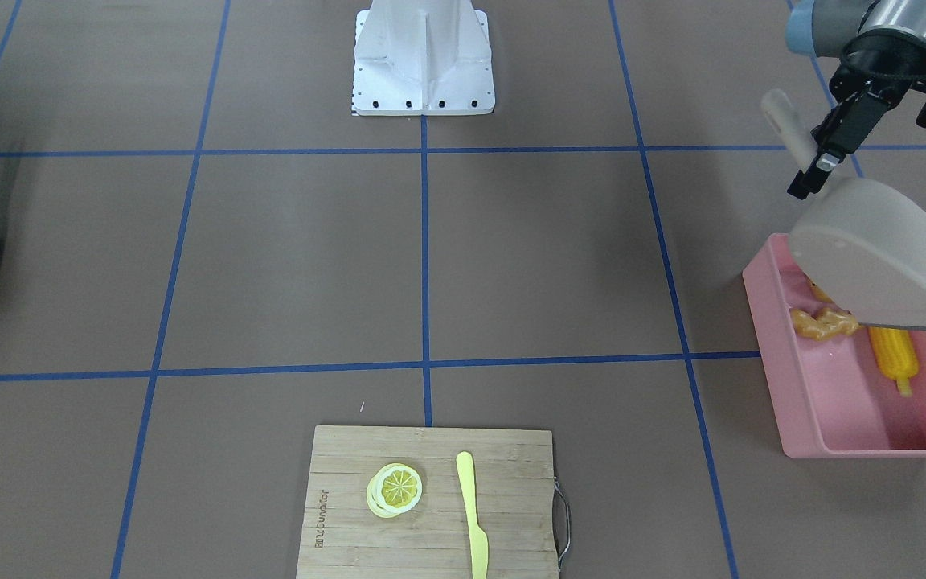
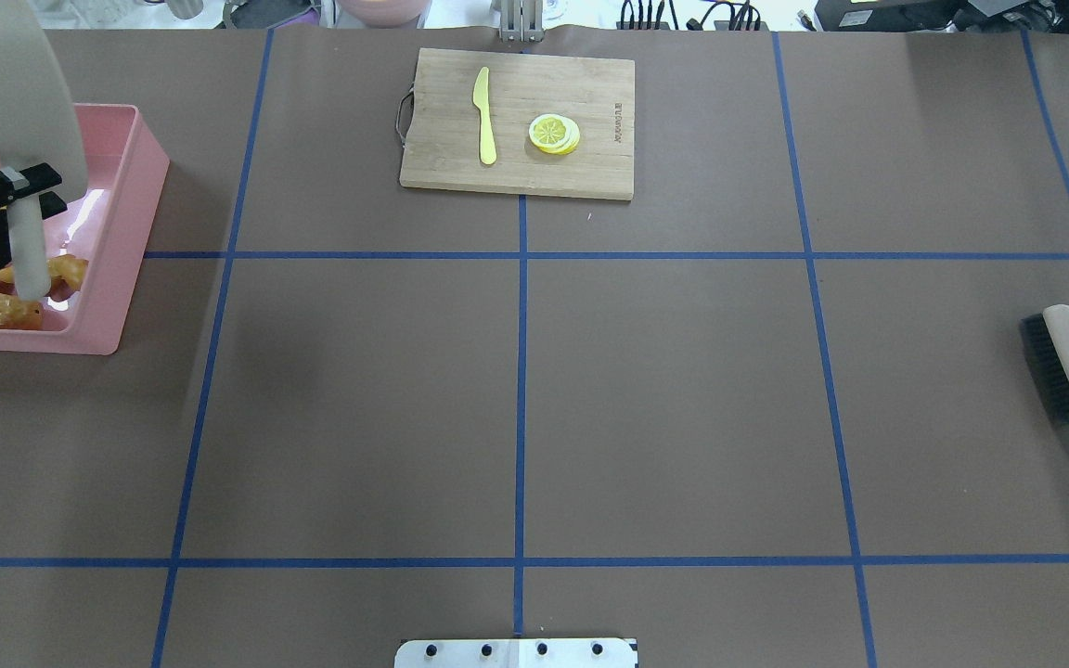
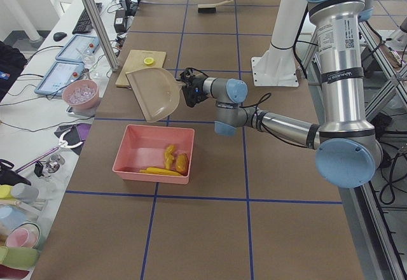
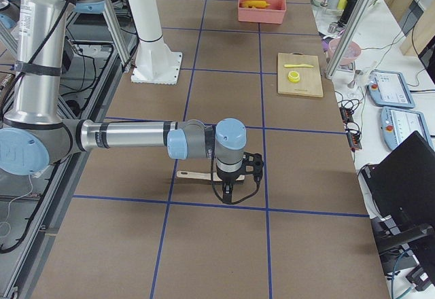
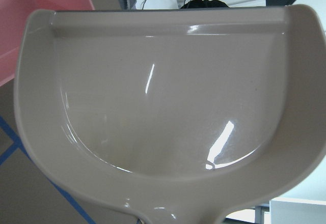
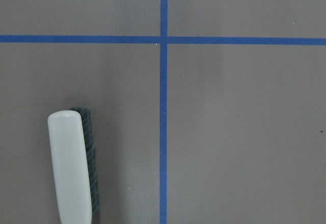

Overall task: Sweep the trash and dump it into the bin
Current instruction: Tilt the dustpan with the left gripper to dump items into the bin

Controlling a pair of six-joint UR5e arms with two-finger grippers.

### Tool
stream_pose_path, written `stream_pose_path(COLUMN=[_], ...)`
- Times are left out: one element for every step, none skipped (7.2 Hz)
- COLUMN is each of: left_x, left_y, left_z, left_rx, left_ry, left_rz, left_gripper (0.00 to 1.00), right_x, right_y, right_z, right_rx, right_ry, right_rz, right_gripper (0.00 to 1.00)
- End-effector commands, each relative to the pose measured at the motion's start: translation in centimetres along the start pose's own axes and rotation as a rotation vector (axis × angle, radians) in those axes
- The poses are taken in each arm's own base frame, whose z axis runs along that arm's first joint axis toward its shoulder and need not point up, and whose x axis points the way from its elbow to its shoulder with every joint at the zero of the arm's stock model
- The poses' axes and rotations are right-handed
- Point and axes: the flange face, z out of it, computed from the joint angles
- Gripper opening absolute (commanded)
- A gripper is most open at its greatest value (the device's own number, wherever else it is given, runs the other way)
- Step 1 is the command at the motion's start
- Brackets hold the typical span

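Pink bin holds the trash beneath the tilted dustpan; left gripper clamps its handle.

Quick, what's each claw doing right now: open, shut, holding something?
Left gripper: shut on the dustpan handle.
Right gripper: open, holding nothing.

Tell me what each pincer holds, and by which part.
Left pincer grips the beige dustpan by its handle. Right pincer holds nothing; the brush lies free on the table.
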Motion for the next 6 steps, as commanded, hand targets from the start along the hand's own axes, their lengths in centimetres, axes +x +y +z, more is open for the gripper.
stream_pose_path(left_x=[0.7, 1.1, 1.0, 0.3, 0.0, -0.7], left_y=[0.3, 0.4, 0.6, 0.4, 0.5, 1.0], left_z=[2.3, 3.1, 3.4, 3.8, 4.2, 4.6], left_rx=[-0.001, 0.000, -0.003, -0.008, -0.022, -0.050], left_ry=[-0.004, -0.009, -0.028, -0.067, -0.090, -0.111], left_rz=[0.179, 0.295, 0.505, 0.731, 0.926, 1.120], left_gripper=[0.00, 0.00, 0.00, 0.00, 0.00, 0.00], right_x=[0.7, 0.9, 0.9, 0.5, 0.6, 0.6], right_y=[0.4, 0.5, 0.5, 0.1, 0.0, 0.1], right_z=[0.7, 0.8, 0.8, 0.6, 0.6, 0.6], right_rx=[-0.015, -0.019, -0.017, -0.008, -0.007, -0.008], right_ry=[0.011, 0.013, 0.013, 0.008, 0.010, 0.010], right_rz=[0.014, 0.017, 0.017, 0.009, 0.009, 0.010], right_gripper=[1.00, 1.00, 1.00, 1.00, 1.00, 1.00])
